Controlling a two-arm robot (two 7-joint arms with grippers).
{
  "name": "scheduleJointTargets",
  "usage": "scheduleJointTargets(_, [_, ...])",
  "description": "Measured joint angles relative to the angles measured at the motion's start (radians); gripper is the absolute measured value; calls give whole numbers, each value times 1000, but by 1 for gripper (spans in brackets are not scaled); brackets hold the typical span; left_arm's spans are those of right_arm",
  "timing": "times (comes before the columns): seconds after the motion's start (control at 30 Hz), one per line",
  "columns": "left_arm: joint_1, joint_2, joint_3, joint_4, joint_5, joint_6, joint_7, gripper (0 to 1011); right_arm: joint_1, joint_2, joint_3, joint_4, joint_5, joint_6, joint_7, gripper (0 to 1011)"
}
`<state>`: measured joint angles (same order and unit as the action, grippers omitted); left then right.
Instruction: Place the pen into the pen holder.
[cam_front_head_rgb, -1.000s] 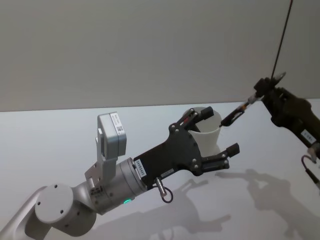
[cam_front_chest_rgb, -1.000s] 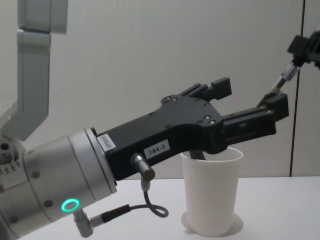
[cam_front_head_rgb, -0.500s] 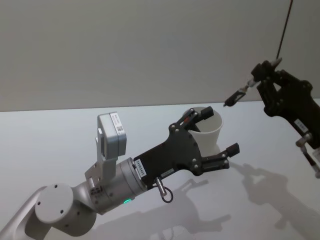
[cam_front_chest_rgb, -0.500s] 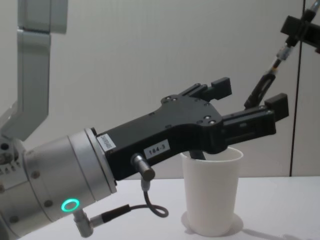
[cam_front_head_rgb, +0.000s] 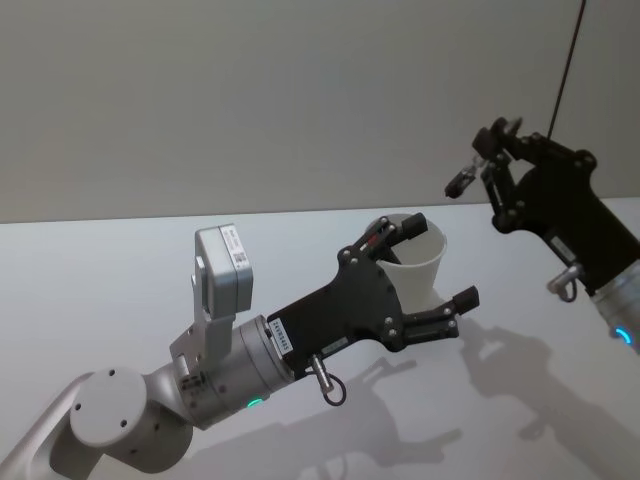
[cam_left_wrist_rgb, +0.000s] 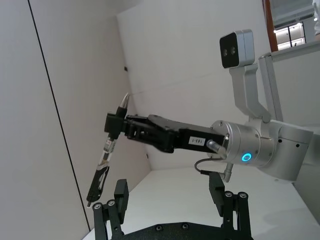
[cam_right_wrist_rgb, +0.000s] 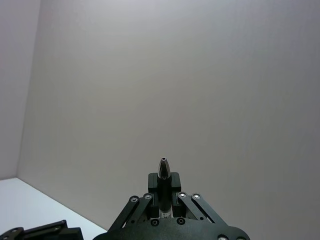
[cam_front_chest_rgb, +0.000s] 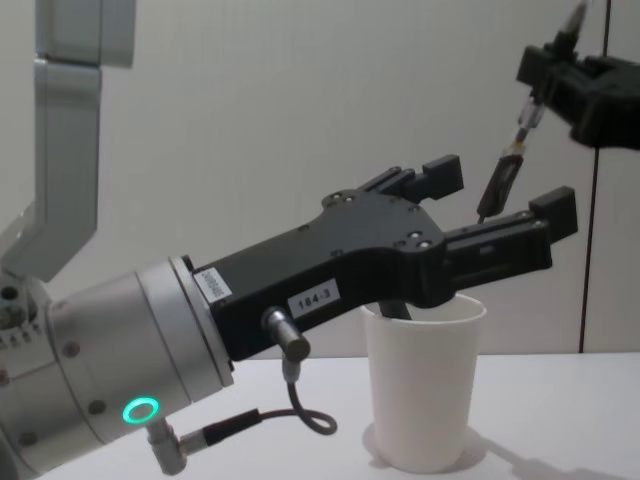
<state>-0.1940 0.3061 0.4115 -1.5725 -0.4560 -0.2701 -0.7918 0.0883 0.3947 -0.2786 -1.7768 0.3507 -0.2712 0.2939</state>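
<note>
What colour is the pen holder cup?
Plain white, no pattern. The pen holder shows best in the chest view, standing beneath the left gripper.

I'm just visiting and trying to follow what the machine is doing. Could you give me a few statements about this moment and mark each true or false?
1. The right gripper holds a slim black and silver pen in the air. True.
2. The pen already stands inside the white paper cup. False: it hangs above the cup, tip down.
3. The left gripper has its fingers spread apart above the cup. True.
4. The cup lies on its side. False: it stands upright on the white table.
</note>
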Motion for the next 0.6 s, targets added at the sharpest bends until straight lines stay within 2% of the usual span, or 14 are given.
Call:
scheduleJointTargets(0.13, [0, 0, 0, 0, 0, 0, 0, 1001, 12, -16, -8, 18, -51, -6, -7, 117])
scheduleJointTargets(0.3, [0, 0, 0, 0, 0, 0, 0, 1001, 25, -34, -17, 37, -91, -3, -8, 117])
scheduleJointTargets(0.6, [0, 0, 0, 0, 0, 0, 0, 1001, 41, -62, -31, 67, -105, 34, -4, 117])
